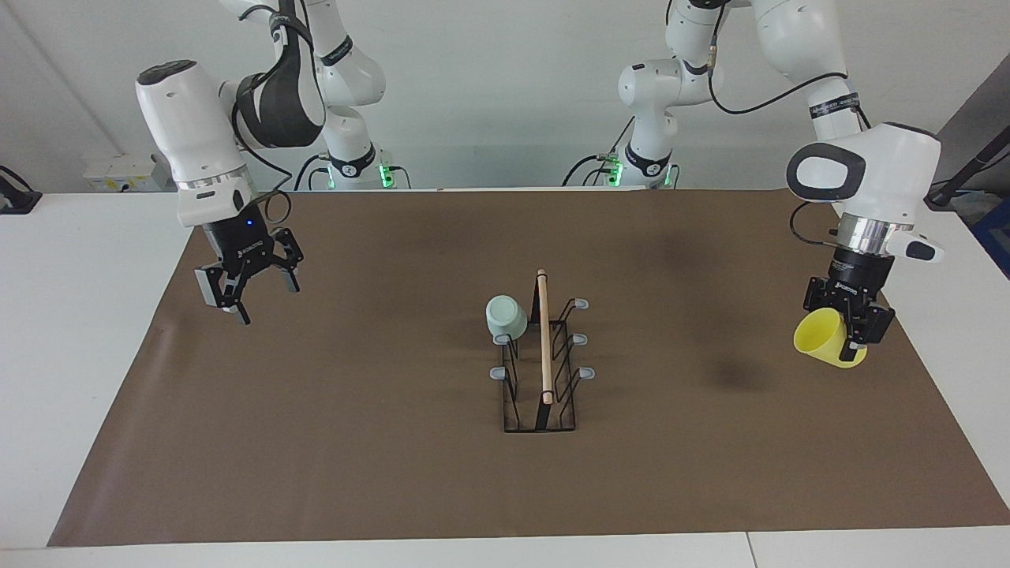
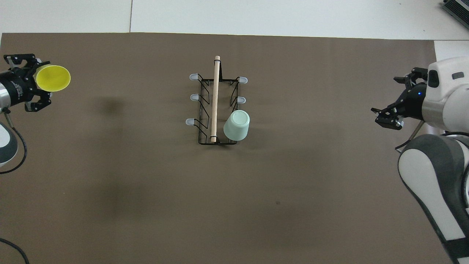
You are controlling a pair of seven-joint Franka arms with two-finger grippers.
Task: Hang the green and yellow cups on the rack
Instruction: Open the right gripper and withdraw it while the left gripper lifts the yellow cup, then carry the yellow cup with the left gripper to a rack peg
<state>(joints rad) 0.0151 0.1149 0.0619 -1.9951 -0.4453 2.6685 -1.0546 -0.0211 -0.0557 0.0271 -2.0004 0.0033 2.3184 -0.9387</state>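
The left gripper (image 1: pixel 851 335) hangs over the left arm's end of the surface (image 1: pixel 316 442), fingers clamped on the yellow cup (image 1: pixel 824 338); the right gripper (image 1: pixel 248 298) waits over the other end, fingers spread and empty. The green cup (image 1: pixel 506 316) hangs upturned on the rack (image 1: pixel 543 379) at mid-surface, on the peg nearest the robots, on the right arm's side.

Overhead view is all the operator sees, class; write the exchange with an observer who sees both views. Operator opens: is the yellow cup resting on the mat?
Observer: No. The left end effector holds the yellow cup in the air above the mat.
Operator: Does the green cup touch the mat?
Observer: No. The green cup hangs bottom-up on a peg of the rack, clear of the mat.
Operator: Is the right end effector down?
Observer: No. The right end effector hovers open and empty above the mat.
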